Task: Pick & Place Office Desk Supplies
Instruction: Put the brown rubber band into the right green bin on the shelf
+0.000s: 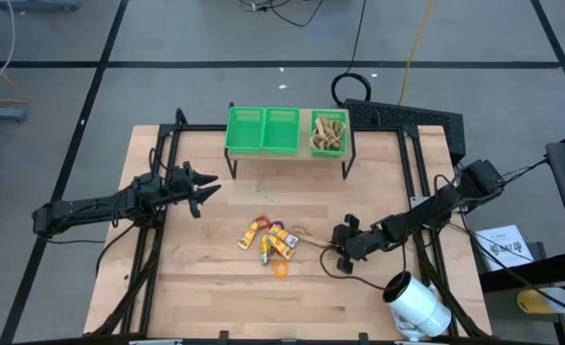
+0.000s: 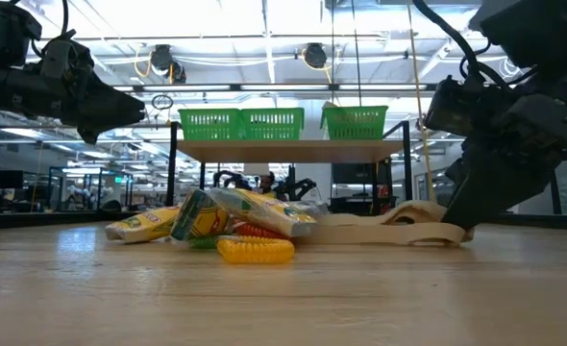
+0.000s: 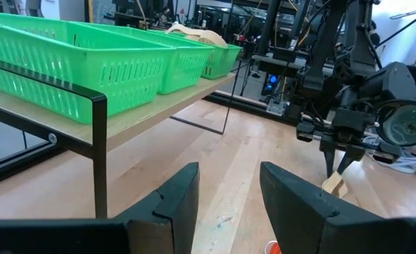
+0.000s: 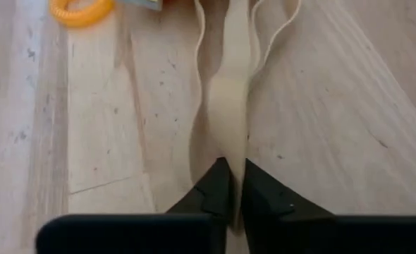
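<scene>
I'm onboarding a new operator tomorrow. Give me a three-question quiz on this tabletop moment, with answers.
1. True or false: the right gripper is pinching a tan rubber-band loop on the wooden table.
2. Multiple choice: which green plastic basket on the raised shelf holds tan bands? A. left basket B. middle basket C. right basket
3. Fill in: the left gripper hangs with fingers ____, holding nothing.

Key: 1 true; 2 C; 3 open.
</scene>
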Controlling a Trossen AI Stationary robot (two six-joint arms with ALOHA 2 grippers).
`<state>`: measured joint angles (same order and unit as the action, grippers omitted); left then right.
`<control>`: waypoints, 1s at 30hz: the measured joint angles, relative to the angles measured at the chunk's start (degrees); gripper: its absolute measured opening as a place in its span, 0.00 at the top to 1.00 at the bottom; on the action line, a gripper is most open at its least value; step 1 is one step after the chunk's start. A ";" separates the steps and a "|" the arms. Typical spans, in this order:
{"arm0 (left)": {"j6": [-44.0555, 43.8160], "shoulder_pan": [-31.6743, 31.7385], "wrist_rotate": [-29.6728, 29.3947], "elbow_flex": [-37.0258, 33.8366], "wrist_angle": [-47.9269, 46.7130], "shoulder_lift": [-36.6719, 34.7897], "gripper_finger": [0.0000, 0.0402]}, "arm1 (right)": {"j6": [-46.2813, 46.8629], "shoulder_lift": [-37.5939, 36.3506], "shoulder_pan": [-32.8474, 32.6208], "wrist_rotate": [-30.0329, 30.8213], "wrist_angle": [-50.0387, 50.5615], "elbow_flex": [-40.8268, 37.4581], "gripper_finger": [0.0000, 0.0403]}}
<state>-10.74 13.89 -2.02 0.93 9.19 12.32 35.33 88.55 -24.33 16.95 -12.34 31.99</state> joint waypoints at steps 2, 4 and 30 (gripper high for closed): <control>0.02 -0.01 0.00 0.00 0.00 0.00 0.60 | -0.60 -0.44 0.02 -0.54 0.15 0.00 0.98; 0.01 0.00 0.00 0.00 0.00 0.00 0.60 | -0.98 -0.95 0.01 -0.59 0.09 0.00 0.99; 0.02 0.00 0.00 0.00 0.02 0.00 0.60 | -1.65 -1.16 4.04 9.86 -0.30 0.00 0.78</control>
<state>-10.72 13.89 -2.02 0.93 9.21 12.32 33.69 87.39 -20.29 26.81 -12.64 31.99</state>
